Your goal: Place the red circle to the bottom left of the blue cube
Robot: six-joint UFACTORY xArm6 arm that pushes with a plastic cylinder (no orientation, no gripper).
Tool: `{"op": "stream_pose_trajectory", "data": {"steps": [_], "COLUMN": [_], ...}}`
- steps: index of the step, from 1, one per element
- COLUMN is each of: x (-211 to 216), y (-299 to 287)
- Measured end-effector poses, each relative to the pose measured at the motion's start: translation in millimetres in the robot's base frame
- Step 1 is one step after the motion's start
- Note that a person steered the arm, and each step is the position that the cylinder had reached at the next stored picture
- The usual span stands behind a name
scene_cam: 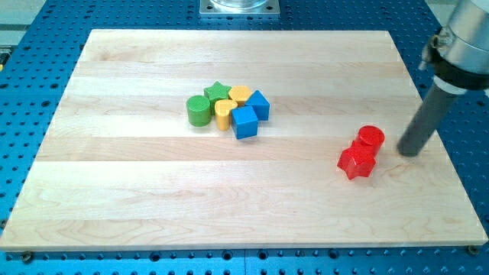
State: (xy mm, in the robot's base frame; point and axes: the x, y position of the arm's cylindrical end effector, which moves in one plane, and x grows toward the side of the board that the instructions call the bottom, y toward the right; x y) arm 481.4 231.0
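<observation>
The red circle [371, 138] stands at the view's right on the wooden board, touching a red star-shaped block [356, 163] just below-left of it. My tip [411, 151] is just right of the red circle, a small gap apart. The blue cube [244, 121] sits in a cluster near the board's middle, far to the left of the red circle. A second blue block [259, 104] lies just above-right of the cube.
The cluster also holds a green cylinder [199, 111], a green star [217, 92], a yellow block [241, 95] and a yellow heart-like block [223, 114]. The board's right edge [451, 153] is close to my tip.
</observation>
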Motion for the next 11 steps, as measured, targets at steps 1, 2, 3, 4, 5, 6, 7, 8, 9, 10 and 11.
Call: {"op": "stream_pose_trajectory", "data": {"steps": [1, 2, 3, 4, 5, 6, 7, 8, 9, 10, 11], "x": [-0.6, -0.6, -6.7, -28.7, -18.0, 3.0, 37.7, 65.8, 40.3, 13.6, 22.8], "y": [-69.8, -137.2, -144.8, -126.2, -165.2, -207.3, -221.8, -229.0, -235.0, -238.5, -245.6]}}
